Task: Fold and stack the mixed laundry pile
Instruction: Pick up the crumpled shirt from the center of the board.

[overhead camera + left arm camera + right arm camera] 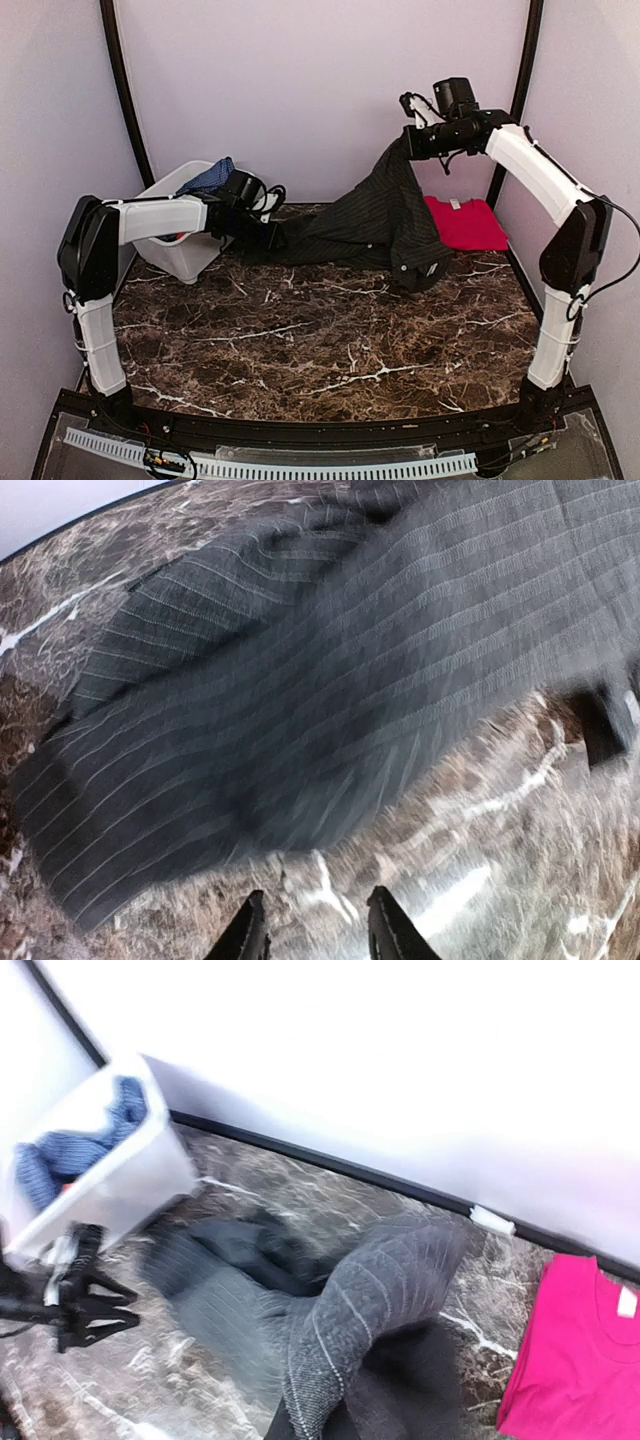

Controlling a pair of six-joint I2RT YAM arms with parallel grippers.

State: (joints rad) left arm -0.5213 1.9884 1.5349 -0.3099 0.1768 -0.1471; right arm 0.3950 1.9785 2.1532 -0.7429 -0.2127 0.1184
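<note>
Right gripper (406,150), clamped on the pinstriped shirt (370,215), holds it aloft to spread for folding; left gripper (317,905), jaws partly parted and apparently empty, hovers beside its edge.

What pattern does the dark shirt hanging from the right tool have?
The shirt is dark charcoal with thin pale pinstripes, clearest in the left wrist view.

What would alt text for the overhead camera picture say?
The right gripper holds a dark pinstriped shirt up by one end, the rest trailing on a marble table. The left gripper sits low at the shirt's other end, beside a white bin holding blue cloth; a red garment lies flat at back right.
</note>
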